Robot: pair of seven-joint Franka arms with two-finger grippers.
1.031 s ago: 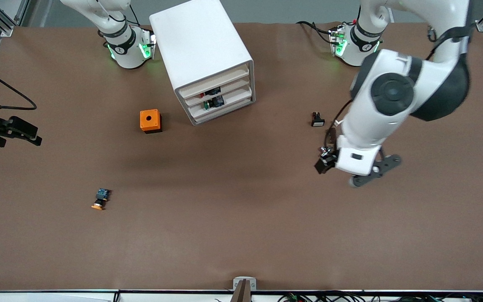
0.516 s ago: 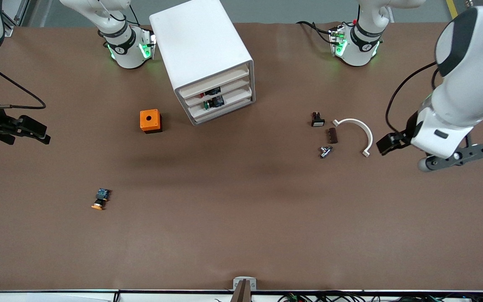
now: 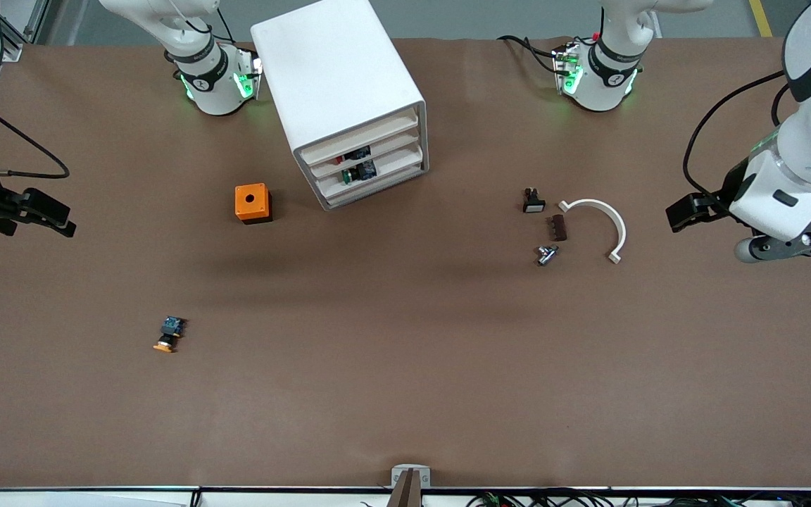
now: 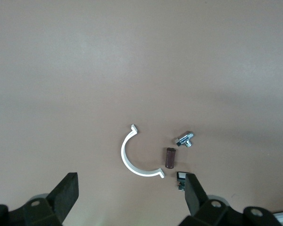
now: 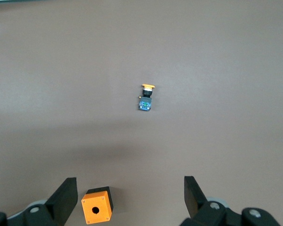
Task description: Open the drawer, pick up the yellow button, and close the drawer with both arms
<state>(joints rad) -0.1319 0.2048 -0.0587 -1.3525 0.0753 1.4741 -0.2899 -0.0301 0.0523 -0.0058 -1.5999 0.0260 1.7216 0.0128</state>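
Note:
The white cabinet (image 3: 338,84) stands between the arm bases. Its top drawer (image 3: 361,139) sits pushed in, level with the lower drawers. The button (image 3: 168,334), orange cap and black-and-blue body, lies on its side on the bare table, nearer to the front camera than the orange box; it also shows in the right wrist view (image 5: 145,98). My right gripper (image 3: 46,215) (image 5: 129,186) is open and empty over the right arm's end of the table. My left gripper (image 3: 685,211) (image 4: 129,182) is open and empty over the left arm's end.
The orange cube box with a hole (image 3: 253,203) (image 5: 97,205) stands beside the cabinet. Near the left gripper lie a white curved piece (image 3: 617,219) (image 4: 127,157), a brown piece (image 3: 558,227), a metal part (image 3: 546,254) and a small black button with a white face (image 3: 533,202).
The left arm has swung away from over the small parts toward its end of the table, uncovering them. The right gripper has barely shifted. The button and drawer have not moved.

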